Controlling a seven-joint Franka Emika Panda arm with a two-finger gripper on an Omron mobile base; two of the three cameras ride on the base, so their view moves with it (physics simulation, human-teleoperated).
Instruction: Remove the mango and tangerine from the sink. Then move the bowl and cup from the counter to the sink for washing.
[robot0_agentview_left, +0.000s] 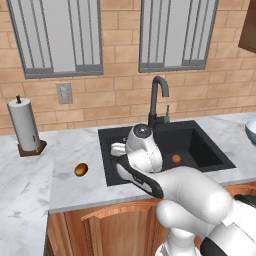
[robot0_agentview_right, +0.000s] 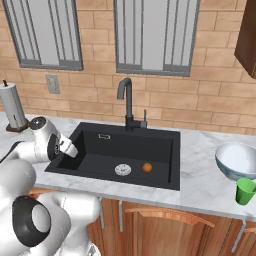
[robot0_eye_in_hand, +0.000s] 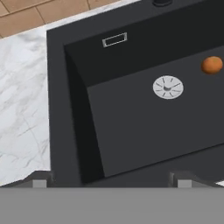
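Left base view: mango (robot0_agentview_left: 81, 170) is sitting on the counter (robot0_agentview_left: 75, 150) left of the sink (robot0_agentview_left: 200, 150), and the tangerine (robot0_agentview_left: 176, 159) is on the basin floor. Right base view: bowl (robot0_agentview_right: 236, 160) on the counter at right, green cup (robot0_agentview_right: 245, 191) just in front of it. Hand view: gripper (robot0_eye_in_hand: 109, 180) is over the sink's left edge, jaws spread wide with nothing between them, drain (robot0_eye_in_hand: 168, 86) and tangerine further off.

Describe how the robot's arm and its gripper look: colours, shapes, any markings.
The arm is glossy white, built of fat rounded segments with dark grey to black joint bands and a round grey end cap. No cables or markings show. The gripper ends in two small dark, blocky finger tips.
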